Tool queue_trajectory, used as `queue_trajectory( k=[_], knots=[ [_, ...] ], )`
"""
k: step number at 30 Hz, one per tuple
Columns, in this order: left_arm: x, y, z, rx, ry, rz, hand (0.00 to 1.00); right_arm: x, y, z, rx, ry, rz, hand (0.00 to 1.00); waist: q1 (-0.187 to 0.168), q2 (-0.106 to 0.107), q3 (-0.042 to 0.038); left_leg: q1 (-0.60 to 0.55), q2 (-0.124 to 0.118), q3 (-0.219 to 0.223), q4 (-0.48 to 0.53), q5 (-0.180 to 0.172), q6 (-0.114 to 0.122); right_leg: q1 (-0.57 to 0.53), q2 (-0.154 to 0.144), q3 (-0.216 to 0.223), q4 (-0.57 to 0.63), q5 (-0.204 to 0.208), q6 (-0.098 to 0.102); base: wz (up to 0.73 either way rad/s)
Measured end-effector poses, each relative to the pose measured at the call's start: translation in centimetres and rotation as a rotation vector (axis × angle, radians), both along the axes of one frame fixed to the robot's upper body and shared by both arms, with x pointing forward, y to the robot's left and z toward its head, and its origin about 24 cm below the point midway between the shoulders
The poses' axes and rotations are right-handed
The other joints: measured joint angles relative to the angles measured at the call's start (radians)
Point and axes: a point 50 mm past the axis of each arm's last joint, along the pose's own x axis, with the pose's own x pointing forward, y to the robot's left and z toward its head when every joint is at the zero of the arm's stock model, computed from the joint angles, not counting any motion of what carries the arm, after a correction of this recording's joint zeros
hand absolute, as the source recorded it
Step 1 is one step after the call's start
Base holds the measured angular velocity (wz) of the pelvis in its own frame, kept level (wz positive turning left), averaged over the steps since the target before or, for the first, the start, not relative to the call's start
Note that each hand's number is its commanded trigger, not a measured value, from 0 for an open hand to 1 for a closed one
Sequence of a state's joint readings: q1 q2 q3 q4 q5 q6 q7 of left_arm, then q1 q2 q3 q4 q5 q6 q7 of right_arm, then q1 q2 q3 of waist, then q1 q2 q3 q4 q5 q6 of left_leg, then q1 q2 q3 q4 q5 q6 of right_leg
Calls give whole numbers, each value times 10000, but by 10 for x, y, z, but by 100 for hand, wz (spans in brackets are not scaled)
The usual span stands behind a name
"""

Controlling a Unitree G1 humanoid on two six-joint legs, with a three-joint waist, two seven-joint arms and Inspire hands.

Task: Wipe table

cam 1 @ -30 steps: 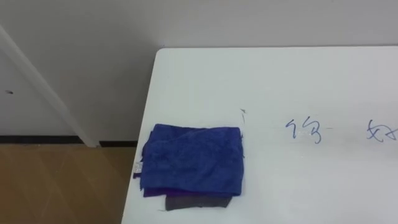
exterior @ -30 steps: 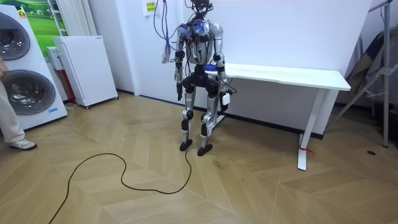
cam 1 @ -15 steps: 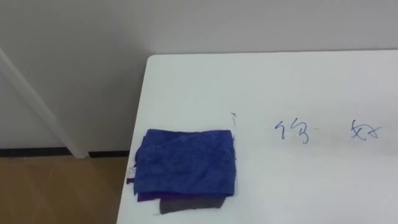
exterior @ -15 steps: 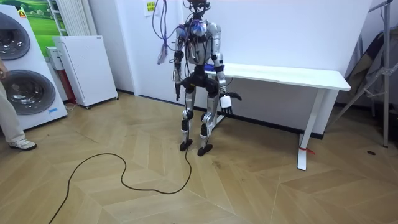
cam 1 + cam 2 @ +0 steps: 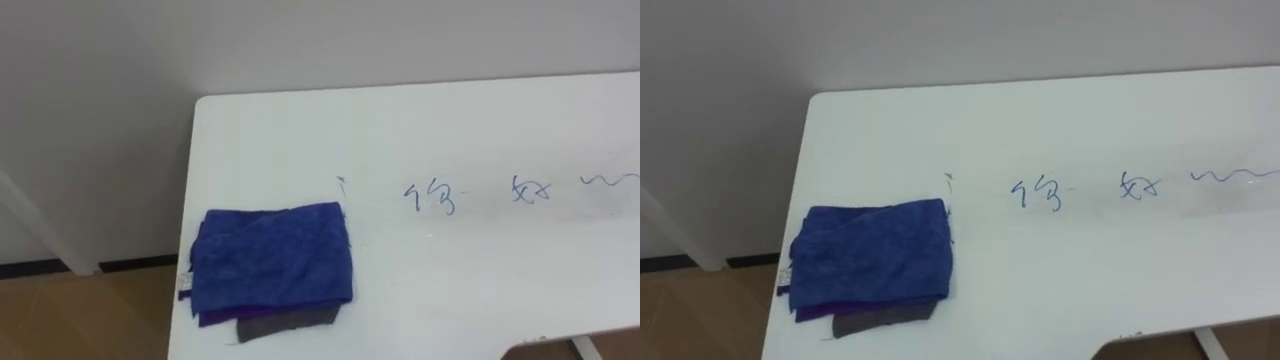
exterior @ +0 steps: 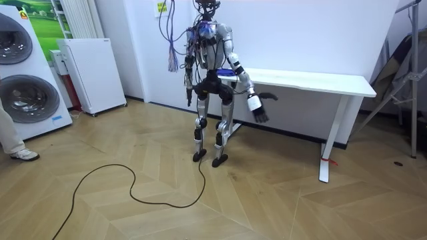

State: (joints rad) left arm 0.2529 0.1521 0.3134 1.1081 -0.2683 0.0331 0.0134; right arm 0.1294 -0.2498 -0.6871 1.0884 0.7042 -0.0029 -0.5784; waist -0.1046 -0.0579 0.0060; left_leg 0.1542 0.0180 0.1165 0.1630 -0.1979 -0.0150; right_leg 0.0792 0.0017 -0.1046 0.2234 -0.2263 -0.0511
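White table (image 5: 450, 290) by the wall (image 5: 300, 40) bears blue cloth (image 5: 270, 262) and pen marks (image 5: 432, 196); right hand (image 6: 259, 107) beside it, fingers spread.

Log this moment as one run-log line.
stage: wipe not started | cloth: folded, table left corner | marks: unwiped | right hand: held out, off cloth | left hand: at side

Upper centre of the room view: right arm reached out toward frame right, right robot hand (image 6: 257, 109) fingers loosely spread; left robot hand (image 6: 189, 100) hung at side.
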Motion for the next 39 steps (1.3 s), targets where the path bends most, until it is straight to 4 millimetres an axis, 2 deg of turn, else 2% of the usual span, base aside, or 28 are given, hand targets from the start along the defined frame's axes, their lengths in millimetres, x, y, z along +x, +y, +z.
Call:
queue_trajectory(
  k=[3, 4, 5, 6, 9, 10, 11, 13, 17, 19, 21, 22, 27, 31, 36, 39],
  knots=[
    [5, 0, 0, 64, -102, -323, 0, 33, -14, 19, -1550, 278, 1219, 0, 113, 45, -29, -220, 7, 130, 18, 0, 1, -249, -5, -10, 57, 46, 5, -1],
    [8, -1, 0, 76, -104, -534, 0, 49, -18, 29, -2311, 425, 1900, 0, 195, 60, -10, -260, 5, 132, 39, 0, 1, -309, 9, 1, 105, 55, 1, -6],
    [8, -1, 0, 80, -81, -643, 0, 56, -20, 35, -2758, 565, 2310, 0, 222, 87, 4, -291, -1, 133, 59, 0, 1, -331, 11, -14, 123, 55, 1, -6],
    [9, -1, 0, 128, -70, -835, 0, 70, -22, 46, -3662, 823, 3175, 0, 269, 124, -20, -350, -14, 132, 84, 0, 1, -401, 2, -12, 162, 55, 1, 0],
    [12, -1, 1, 344, -105, -1338, 0, 106, -20, 77, -6085, 992, 5364, 0, 347, 235, 4, -388, -13, 136, 53, 1, 2, -457, 13, -50, 183, 58, -2, 3],
    [13, 0, 2, 382, -155, -1422, 0, 123, -16, 94, -7251, 878, 6276, 0, 477, 276, 3, -388, -9, 184, 52, 2, 2, -492, 24, -25, 190, 57, -3, -9],
    [13, 0, 2, 377, -138, -1443, 0, 131, -12, 103, -7898, 812, 6751, 0, 557, 287, -1, -388, -9, 192, 53, 3, 4, -507, 18, -39, 197, 56, -5, -15],
    [14, -2, 1, 347, -113, -1602, 0, 159, 8, 135, -10311, 497, 8414, 0, 696, 303, -4, -378, -1, 172, 44, 3, 4, -458, 22, -95, 138, 56, -11, 4],
    [18, -6, 0, 261, -128, -2030, 0, 181, 39, 164, -12762, 112, 10080, 0, 921, 281, -64, -389, -2, 175, -22, 3, 3, -390, 0, -299, 140, 57, -12, 14],
    [20, -10, -2, 158, -55, -2274, 0, 191, 58, 170, -13475, -291, 11138, 0, 1159, 180, -44, -336, 14, 137, -108, 3, 3, -333, 13, -364, 123, 58, -12, 10],
    [21, -11, -2, 125, -99, -2414, 0, 197, 67, 172, -13812, -489, 11806, 0, 1330, 89, -9, -328, 14, 108, -111, 3, 3, -283, 9, -419, 62, 60, -11, 9],
    [23, -12, -2, 97, -193, -2484, 0, 200, 72, 174, -14038, -599, 12183, 0, 1440, 60, -20, -351, 12, 57, -110, 2, 3, -249, 4, -483, -35, 83, -10, 9],
    [23, -14, -3, 38, -172, -2668, 0, 217, 104, 184, -14724, -1328, 13937, 0, 1580, 86, -1, -393, 8, -215, -115, 2, 3, -211, -18, -647, -39, 83, -10, 11],
    [27, -15, -3, -17, -263, -2781, 0, 222, 122, 178, -14518, -1569, 15389, 0, 1681, 132, 22, -450, -6, -399, -104, 2, 3, -141, -99, -849, -127, 82, -11, 18],
    [28, -17, -4, -91, -282, -2936, 0, 224, 150, 179, -15590, -1102, 17283, 0, 1788, 163, -2, -488, -20, -501, -106, 4, 4, -96, -97, -909, -215, 83, -9, 7],
    [30, -19, -4, -215, -379, -2998, 0, 220, 162, 174, -15883, -976, 18188, 0, 1938, 145, -53, -458, -38, -596, -106, 3, 4, -47, -99, -913, -236, 85, -6, 2]
  ],
)
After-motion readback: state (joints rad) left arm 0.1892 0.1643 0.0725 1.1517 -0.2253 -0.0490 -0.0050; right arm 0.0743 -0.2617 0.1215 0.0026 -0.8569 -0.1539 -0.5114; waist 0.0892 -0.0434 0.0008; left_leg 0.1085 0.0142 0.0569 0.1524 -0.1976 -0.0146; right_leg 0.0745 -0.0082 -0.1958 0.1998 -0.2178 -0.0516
